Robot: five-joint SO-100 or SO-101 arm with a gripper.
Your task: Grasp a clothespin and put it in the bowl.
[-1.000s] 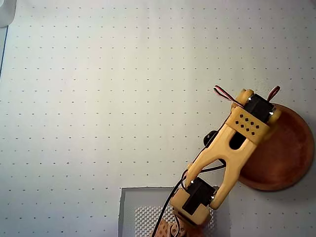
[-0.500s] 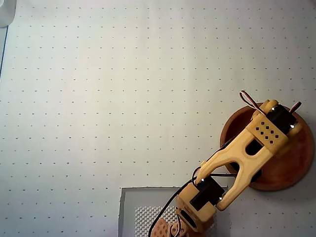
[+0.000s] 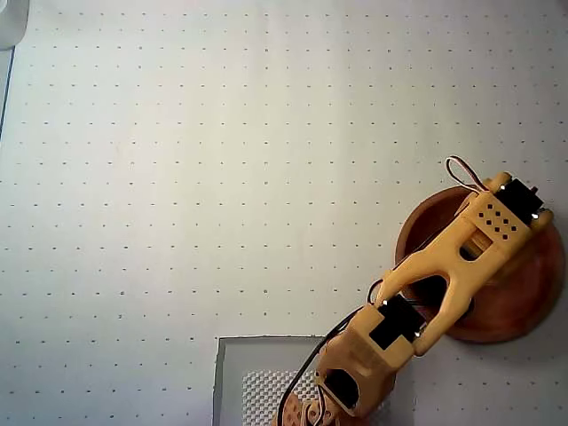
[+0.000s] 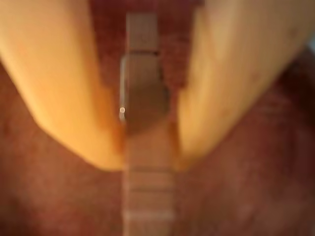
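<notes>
gripper (image 4: 147, 164) clenched on the clothespin (image 4: 146, 123) between both yellow fingers (image 4: 64, 93), close above the reddish bowl (image 3: 524, 293) floor.

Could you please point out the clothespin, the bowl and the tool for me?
clothespin (image 4: 147, 187): wrist view, lower prong end.
bowl (image 3: 515, 306): overhead view, bare inner floor.
tool (image 4: 147, 164): wrist view, between the fingertips, shut on the clothespin.
</notes>
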